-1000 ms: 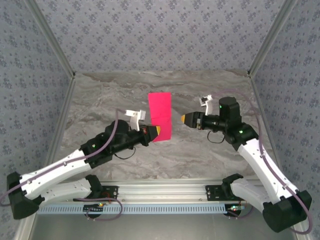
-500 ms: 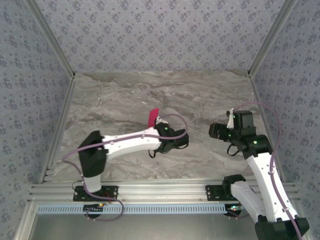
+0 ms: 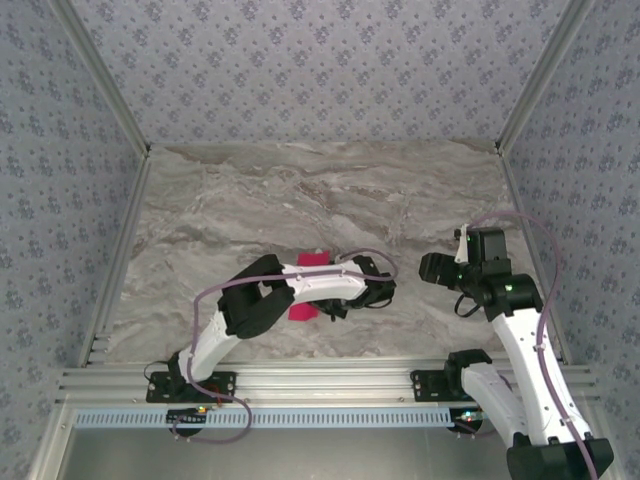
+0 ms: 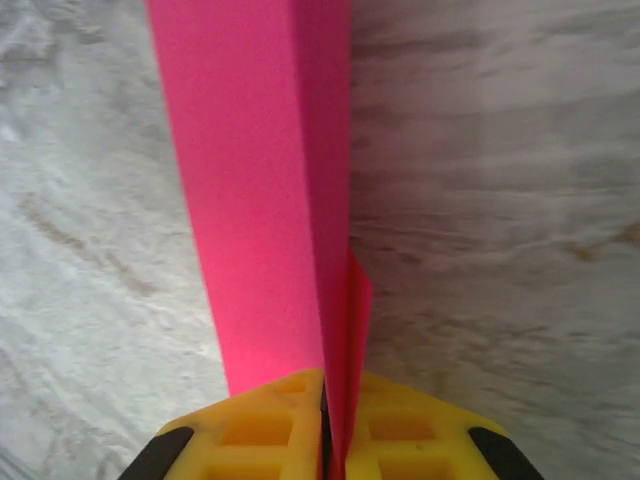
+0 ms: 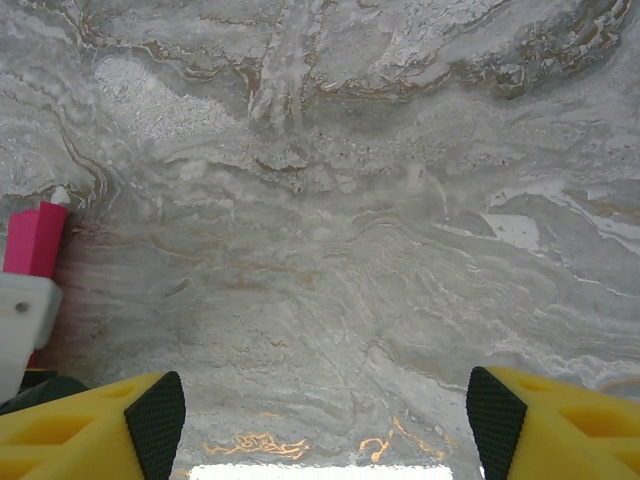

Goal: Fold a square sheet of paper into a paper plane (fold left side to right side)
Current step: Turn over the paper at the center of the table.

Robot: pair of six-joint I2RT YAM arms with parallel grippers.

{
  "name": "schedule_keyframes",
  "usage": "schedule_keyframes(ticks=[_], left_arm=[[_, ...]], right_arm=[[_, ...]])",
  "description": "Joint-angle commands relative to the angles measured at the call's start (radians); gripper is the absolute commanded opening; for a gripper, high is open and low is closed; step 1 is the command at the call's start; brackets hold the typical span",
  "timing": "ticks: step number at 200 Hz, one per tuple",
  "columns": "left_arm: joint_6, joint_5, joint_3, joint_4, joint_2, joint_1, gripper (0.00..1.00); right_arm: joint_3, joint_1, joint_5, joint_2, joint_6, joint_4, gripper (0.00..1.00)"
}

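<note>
The square sheet of paper [image 4: 260, 200] is bright pink and folded into a long narrow strip. My left gripper [image 4: 335, 390] is shut on its near end, and the layers run away from the yellow jaws over the marble. From above, pink paper [image 3: 300, 313] shows on both sides of the left arm [image 3: 320, 280], which lies bent across the table's middle and hides the rest. My right gripper [image 3: 430, 268] hovers to the right of it, apart from the paper. Its fingers [image 5: 150, 420] stand wide open over bare marble, with a pink paper end [image 5: 35, 240] at the far left.
The marble tabletop [image 3: 300, 190] is walled by patterned panels at the back and both sides. A metal rail [image 3: 320, 385] with both arm bases runs along the near edge. Bare marble stretches behind the arms.
The left arm has swung right and bent back on itself, bringing the paper down under its forearm. The right gripper has opened wider and pulled back right.
</note>
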Motion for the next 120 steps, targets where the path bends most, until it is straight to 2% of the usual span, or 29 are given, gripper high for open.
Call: schedule_keyframes(ticks=[1,60,92,120], left_arm=[[0.071,0.100,0.052,0.061,-0.013,0.024,0.11],[0.155,0.259,0.035,0.227,-0.046,0.058,0.37],[0.185,0.345,-0.040,0.384,-0.168,0.068,0.53],[0.200,0.396,-0.149,0.516,-0.317,0.095,0.61]], right_arm=[[-0.003,-0.007,-0.022,-0.013,-0.001,0.002,0.79],[-0.036,-0.009,-0.117,0.020,0.011,0.053,0.79],[-0.045,-0.007,-0.189,0.066,0.010,0.093,0.78],[-0.053,0.002,-0.268,0.126,0.015,0.145,0.74]])
